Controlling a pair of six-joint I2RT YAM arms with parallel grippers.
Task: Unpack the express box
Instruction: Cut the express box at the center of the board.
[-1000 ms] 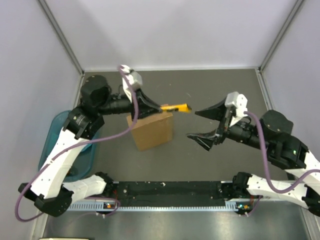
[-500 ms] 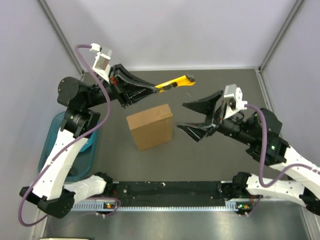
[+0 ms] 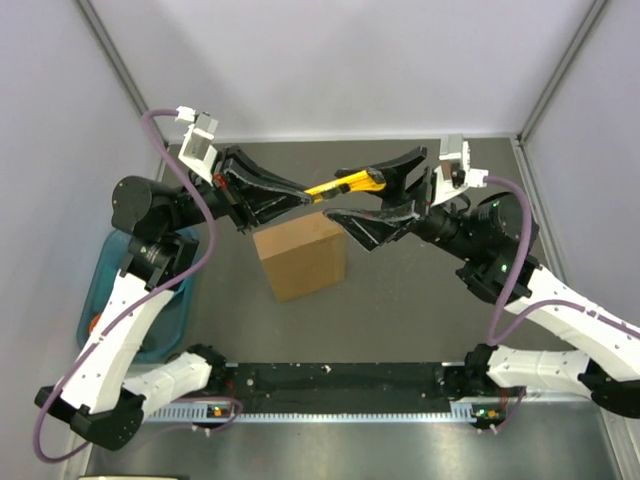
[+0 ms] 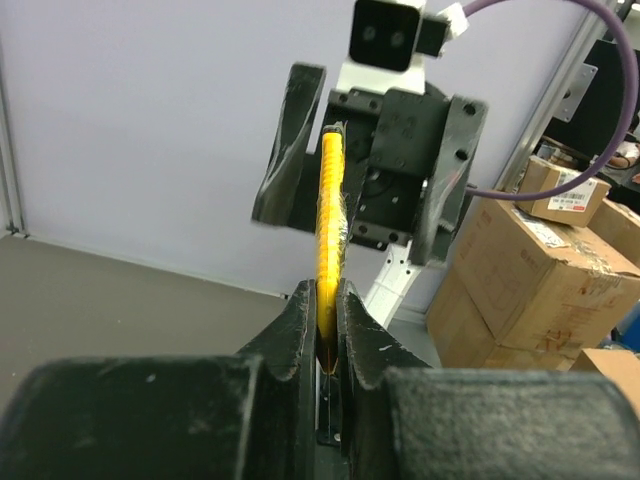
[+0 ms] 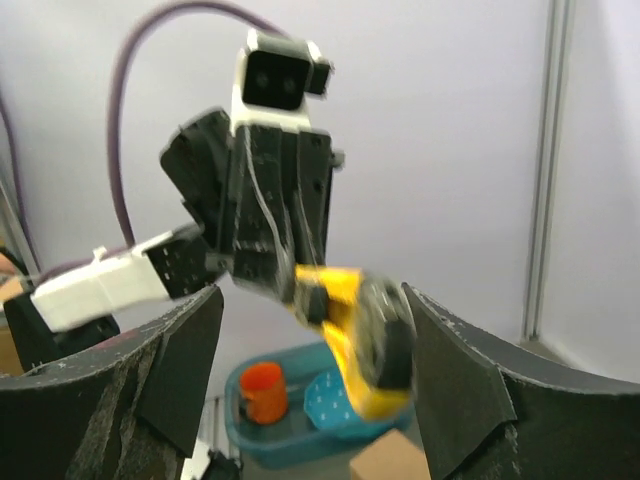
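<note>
Above the table [image 3: 420,300], left gripper [image 3: 298,196] jaws clamp the yellow utility knife [image 3: 345,184]; right gripper [image 3: 335,194] has its 2 jaws spread either side of the knife's far end; express box [image 3: 300,255] sits on the table below them, untouched.

The express box [image 3: 302,258] is plain brown cardboard, closed, with no print showing. It stands upright on a narrow side, broad face toward the near edge of the desk [image 3: 420,320], slightly askew, near the middle, a little left.
</note>
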